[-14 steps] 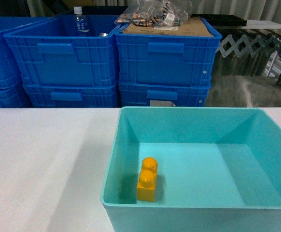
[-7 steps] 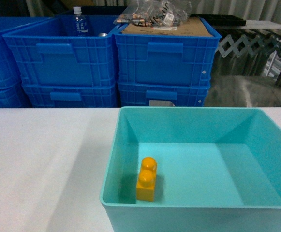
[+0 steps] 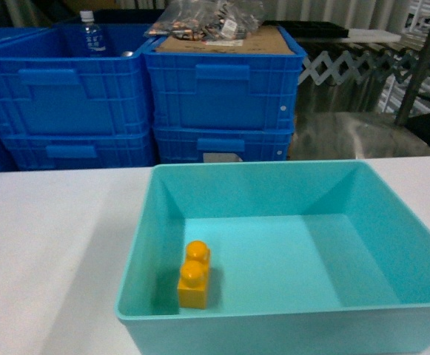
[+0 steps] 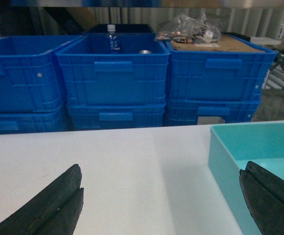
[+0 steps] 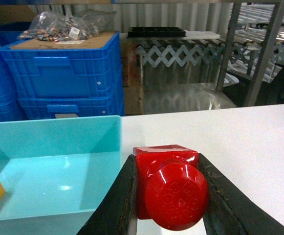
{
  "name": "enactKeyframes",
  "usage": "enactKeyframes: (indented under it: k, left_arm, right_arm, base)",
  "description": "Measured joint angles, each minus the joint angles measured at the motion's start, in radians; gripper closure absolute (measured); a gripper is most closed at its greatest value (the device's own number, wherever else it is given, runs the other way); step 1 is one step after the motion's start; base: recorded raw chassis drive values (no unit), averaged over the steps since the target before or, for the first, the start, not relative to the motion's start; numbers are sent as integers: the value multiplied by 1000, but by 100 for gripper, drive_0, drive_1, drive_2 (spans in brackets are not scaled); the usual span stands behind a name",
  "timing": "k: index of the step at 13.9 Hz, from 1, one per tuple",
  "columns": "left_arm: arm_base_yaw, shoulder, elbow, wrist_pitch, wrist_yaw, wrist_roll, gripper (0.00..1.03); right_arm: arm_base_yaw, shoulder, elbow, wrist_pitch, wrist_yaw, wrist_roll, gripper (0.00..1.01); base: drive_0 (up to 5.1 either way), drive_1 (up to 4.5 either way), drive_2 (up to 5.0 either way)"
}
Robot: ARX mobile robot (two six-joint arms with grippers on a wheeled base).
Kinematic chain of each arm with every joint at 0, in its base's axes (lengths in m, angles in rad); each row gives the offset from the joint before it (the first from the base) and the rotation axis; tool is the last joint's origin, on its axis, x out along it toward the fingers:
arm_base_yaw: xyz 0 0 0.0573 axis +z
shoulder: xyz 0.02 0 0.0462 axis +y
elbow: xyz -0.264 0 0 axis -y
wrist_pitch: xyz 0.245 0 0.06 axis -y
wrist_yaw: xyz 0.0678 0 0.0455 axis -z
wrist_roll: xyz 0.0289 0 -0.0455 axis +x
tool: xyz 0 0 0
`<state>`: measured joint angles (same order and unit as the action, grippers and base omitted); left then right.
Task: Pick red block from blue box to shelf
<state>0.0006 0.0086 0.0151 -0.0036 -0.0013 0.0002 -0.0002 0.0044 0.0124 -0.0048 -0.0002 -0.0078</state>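
Whole head view shifted left; right gripper [image 5: 168,196] clamps red block [image 5: 168,188] (sideways).

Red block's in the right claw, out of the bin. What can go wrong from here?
1. The right claw pinches the red block by its sides, stud facing the camera; the glossy plastic might slip or twist in transit.
2. The steel posts beyond the table could snag the arm.
3. The left claw hangs open beside the turquoise bin and might nudge it.
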Motion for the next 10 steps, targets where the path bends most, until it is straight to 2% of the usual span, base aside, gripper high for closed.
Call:
enactKeyframes:
  k: [10]
  left_arm:
    - [-1, 0, 0, 0, 0, 0, 5]
  right_arm:
    - [0, 0, 0, 0, 0, 0, 74]
  base:
    - [-154, -154, -154]
